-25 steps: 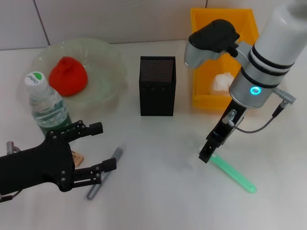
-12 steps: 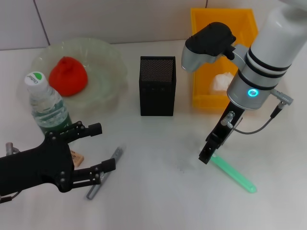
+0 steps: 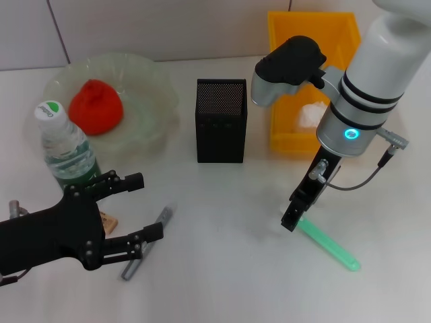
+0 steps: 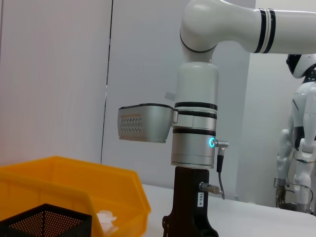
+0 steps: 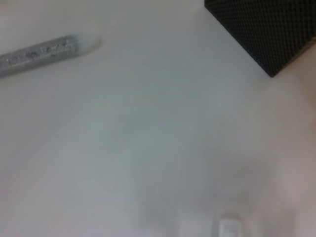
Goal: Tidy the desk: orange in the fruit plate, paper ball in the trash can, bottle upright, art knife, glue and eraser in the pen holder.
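Note:
The orange (image 3: 94, 106) lies in the glass fruit plate (image 3: 151, 81). A bottle (image 3: 64, 148) stands upright beside it. The paper ball (image 3: 311, 114) rests in the yellow trash can (image 3: 283, 141). A black mesh pen holder (image 3: 221, 121) stands mid-table. A green stick-shaped item (image 3: 330, 245) lies flat at the front right, and my right gripper (image 3: 294, 215) is down at its far end. My left gripper (image 3: 138, 206) hovers open at the front left over a grey pen-shaped item (image 3: 161, 219), also in the right wrist view (image 5: 44, 52). A small brown eraser (image 3: 109, 222) sits by the left palm.
The left wrist view shows the right arm's wrist (image 4: 195, 143) over the table, the yellow trash can (image 4: 74, 185) and the pen holder's rim (image 4: 44, 222). White table (image 3: 229, 269) spreads between the two arms, with a wall behind.
The right arm's wrist and forearm have shifted slightly left, while its gripper tip stays at the green stick's end. The left arm has not moved.

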You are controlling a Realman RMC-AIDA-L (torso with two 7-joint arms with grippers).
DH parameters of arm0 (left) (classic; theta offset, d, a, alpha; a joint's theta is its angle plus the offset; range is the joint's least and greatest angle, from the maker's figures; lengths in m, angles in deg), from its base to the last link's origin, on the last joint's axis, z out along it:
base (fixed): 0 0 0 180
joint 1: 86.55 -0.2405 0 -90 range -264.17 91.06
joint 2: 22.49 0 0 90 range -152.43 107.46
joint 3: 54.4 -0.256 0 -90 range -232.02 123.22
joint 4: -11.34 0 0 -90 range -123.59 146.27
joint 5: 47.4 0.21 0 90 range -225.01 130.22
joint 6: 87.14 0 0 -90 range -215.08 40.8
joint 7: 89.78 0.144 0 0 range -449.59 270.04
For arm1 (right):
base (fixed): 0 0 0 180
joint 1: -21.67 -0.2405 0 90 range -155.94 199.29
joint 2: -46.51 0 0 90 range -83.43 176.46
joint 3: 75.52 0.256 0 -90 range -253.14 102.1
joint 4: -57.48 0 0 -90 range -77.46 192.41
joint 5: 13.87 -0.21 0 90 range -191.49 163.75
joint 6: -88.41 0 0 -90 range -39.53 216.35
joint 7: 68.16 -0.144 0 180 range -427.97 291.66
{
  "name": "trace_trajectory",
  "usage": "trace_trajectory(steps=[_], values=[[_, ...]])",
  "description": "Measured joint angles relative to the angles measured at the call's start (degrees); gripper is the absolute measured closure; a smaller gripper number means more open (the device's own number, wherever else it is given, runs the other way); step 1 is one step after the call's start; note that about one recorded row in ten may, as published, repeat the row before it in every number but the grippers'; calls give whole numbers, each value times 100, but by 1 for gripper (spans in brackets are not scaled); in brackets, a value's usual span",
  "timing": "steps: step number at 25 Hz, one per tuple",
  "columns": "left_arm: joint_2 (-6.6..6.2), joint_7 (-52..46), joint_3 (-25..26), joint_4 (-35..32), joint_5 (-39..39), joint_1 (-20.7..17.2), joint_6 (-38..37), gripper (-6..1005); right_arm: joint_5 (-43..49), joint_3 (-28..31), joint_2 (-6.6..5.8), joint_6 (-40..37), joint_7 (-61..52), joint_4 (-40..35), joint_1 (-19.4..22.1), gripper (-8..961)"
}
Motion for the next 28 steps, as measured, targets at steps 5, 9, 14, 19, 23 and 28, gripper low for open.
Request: trace_trajectory(steps=[5, 9, 14, 19, 23, 28], values=[[6, 0, -6, 0, 0, 0, 17, 150, -10, -4, 0, 14, -6, 3, -3, 187], [6, 0, -16, 0, 0, 0, 20, 150, -15, -4, 0, 58, -8, 4, -5, 187], [7, 0, -25, 0, 0, 0, 22, 150, -73, -4, 0, 68, -9, 4, -5, 186], [7, 0, -29, 0, 0, 0, 22, 150, -81, -4, 0, 69, -9, 4, -5, 322], [6, 0, -35, 0, 0, 3, 22, 150, -184, -4, 0, 69, -9, 4, 5, 412], [7, 0, -36, 0, 0, 14, 22, 150, -210, -4, 0, 68, -9, 3, 11, 413]])
